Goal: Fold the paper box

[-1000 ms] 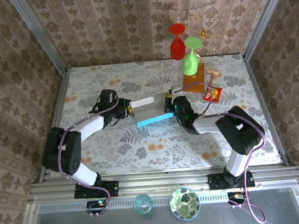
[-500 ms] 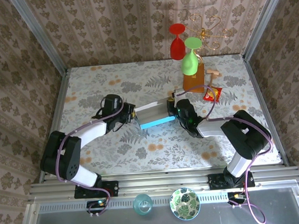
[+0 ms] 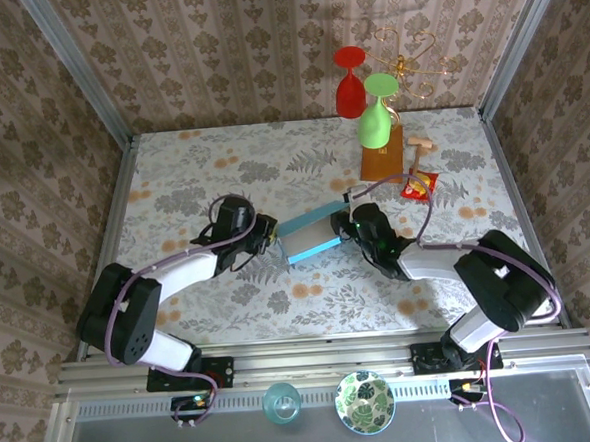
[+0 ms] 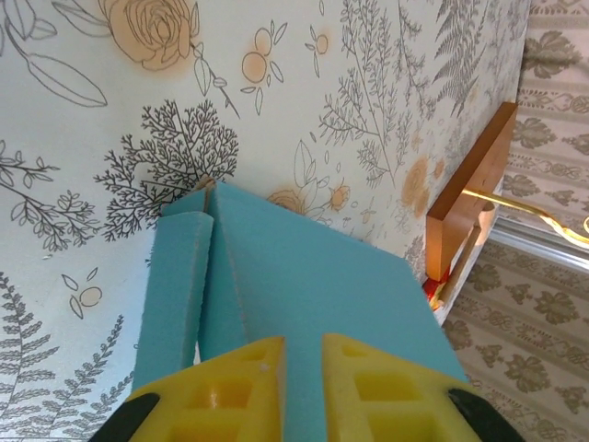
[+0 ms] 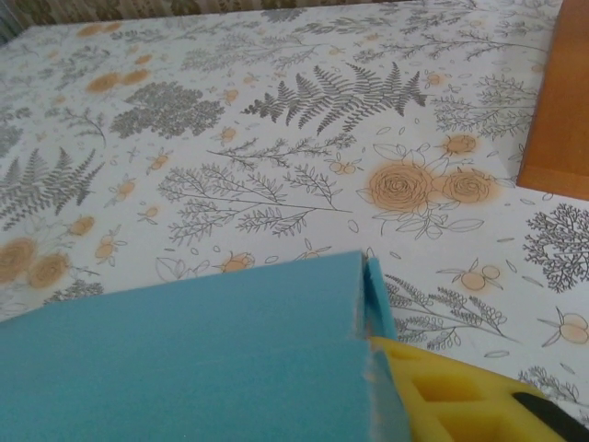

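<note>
Seemingly mid-fold, the left hand [image 4: 303, 343] pinches the paper box [image 4: 304, 276] near the middle of the table [image 3: 221, 165]; whether the right hand [image 3: 350, 224] grips is unclear, and tucking the end flap likely comes next.

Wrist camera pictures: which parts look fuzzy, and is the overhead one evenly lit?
Left wrist view: the yellow fingers of the left gripper look soft; the sky-blue cardboard paper box and flowered tablecloth are crisp. Right wrist view: the box's near edge blurs. Top external view: even light, faint shadows on the wallpaper.

The paper box [image 3: 311, 236] lies mid-table between the left gripper [image 3: 269, 233] and the right gripper [image 3: 353, 222]; a wooden block [image 3: 382, 162] stands behind, rightward.
</note>
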